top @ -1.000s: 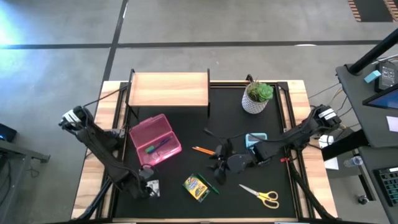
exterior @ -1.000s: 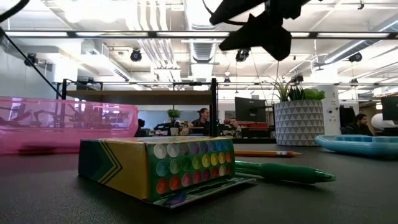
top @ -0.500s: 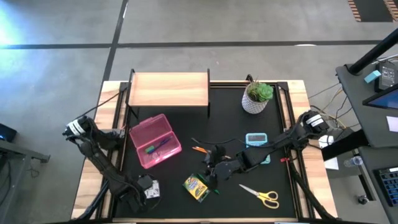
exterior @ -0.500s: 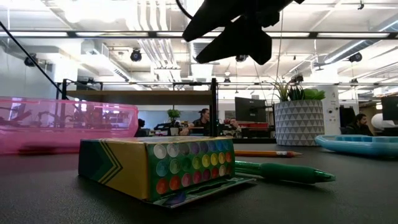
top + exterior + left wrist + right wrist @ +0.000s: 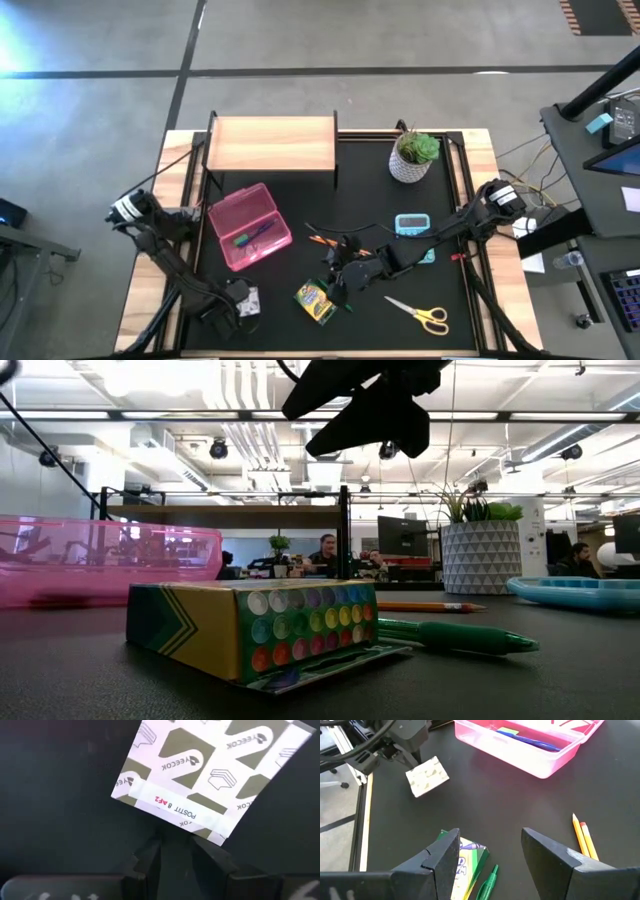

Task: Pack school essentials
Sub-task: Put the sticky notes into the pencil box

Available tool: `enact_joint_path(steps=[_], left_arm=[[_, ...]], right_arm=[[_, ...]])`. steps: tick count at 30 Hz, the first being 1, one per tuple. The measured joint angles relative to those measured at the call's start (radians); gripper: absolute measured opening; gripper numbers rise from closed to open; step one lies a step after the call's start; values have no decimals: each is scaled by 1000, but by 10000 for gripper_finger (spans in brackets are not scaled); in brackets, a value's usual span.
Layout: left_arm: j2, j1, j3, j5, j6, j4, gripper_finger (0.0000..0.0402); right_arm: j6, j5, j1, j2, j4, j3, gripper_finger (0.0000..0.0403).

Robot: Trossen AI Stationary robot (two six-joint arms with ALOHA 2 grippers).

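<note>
The white patterned square (image 5: pixel 248 297) (image 5: pixel 210 765) lies flat near the table's near-left corner. My left gripper (image 5: pixel 233 299) (image 5: pixel 177 851) points down at its edge, fingers a narrow gap apart. My right gripper (image 5: pixel 339 277) (image 5: pixel 490 857) (image 5: pixel 365 405) hangs wide open above the yellow-green crayon box (image 5: pixel 314 299) (image 5: pixel 255 625) (image 5: pixel 466 862) and a green pen (image 5: pixel 487 881) (image 5: pixel 450 635). Two orange pencils (image 5: pixel 322 240) (image 5: pixel 583 838) lie just beyond it. The yellow-handled scissors (image 5: pixel 421 314) lie near the table's near edge. The open pink case (image 5: pixel 248 226) (image 5: pixel 530 742) holds some pens. My left gripper has its fingertips (image 5: pixel 150 857) at the middle of the square's nearest edge (image 5: pixel 175 822), coming from above. The square stays flat on the table. I cannot tell whether the fingers touch it.
A potted plant (image 5: pixel 413 157) stands far right, and a wooden shelf (image 5: pixel 272 143) runs along the far edge. A light-blue device (image 5: pixel 411 223) lies beside my right arm. Bare black mat shows between the pink case and the pencils. People sit in the room beyond.
My right gripper has moved toward the table's left and near edge, from beside the blue device to above the crayon box, staying open. My left arm's upper part has shifted, while its gripper stayed by the square. The objects have not moved.
</note>
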Motion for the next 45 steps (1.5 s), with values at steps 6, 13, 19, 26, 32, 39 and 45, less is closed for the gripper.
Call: enact_joint_path(steps=[6, 13, 19, 26, 32, 39, 45], left_arm=[[2, 55, 4, -84, 43, 23, 88], [9, 135, 7, -316, 69, 132, 88], [5, 190, 7, -337, 151, 177, 88], [-28, 153, 33, -328, 330, 178, 88], [-23, 151, 31, -368, 359, 140, 88], [-23, 148, 28, -369, 300, 37, 88], [-5, 151, 26, -366, 298, 49, 88]], right_arm=[[7, 0, 0, 0, 0, -1, 203], [7, 0, 0, 0, 0, -1, 203], [7, 0, 0, 0, 0, -2, 203], [144, 2, -32, 0, 0, -8, 203], [297, 0, -91, 24, -1, -30, 203], [343, -116, -123, 94, 93, -30, 203], [378, -149, -134, 141, 143, -25, 203]])
